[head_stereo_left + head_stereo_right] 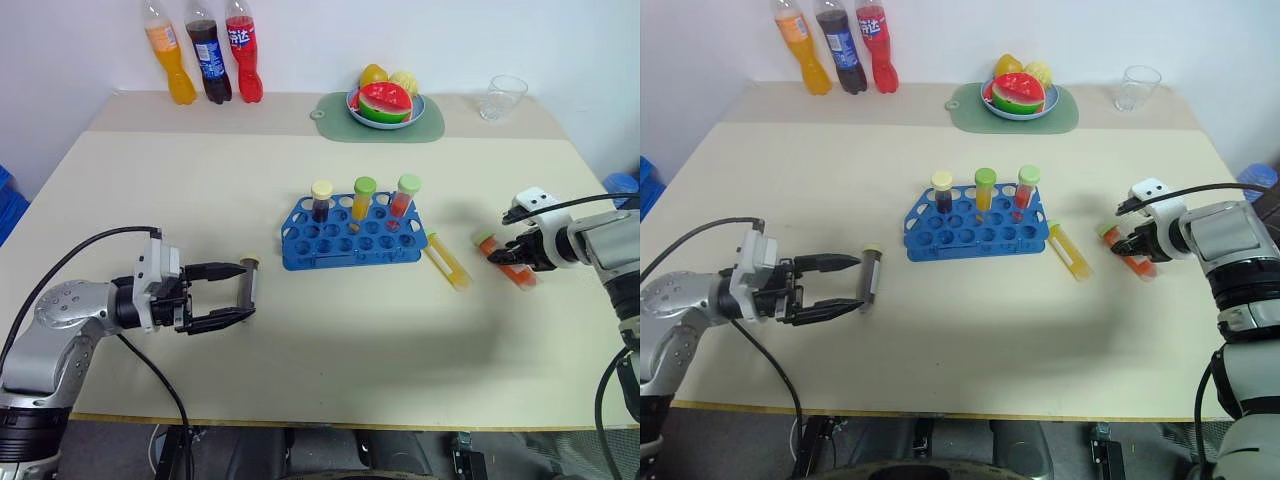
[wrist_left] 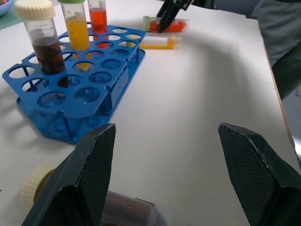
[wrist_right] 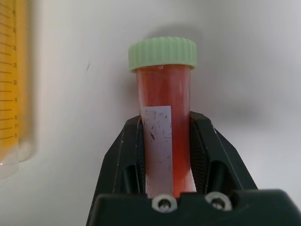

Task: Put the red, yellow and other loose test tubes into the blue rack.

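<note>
Two black fingers of the right gripper (image 3: 165,155) press on the red tube (image 3: 164,122) lying on the table (image 1: 300,340), beside a yellow tube (image 1: 447,262). The left gripper (image 1: 237,293) is open above a lying brown tube (image 1: 247,285). Three tubes stand in the blue rack (image 1: 350,240).

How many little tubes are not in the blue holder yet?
3: a red tube in the right gripper, a yellow tube lying beside the rack, and a brown tube below the left gripper's fingers.
</note>
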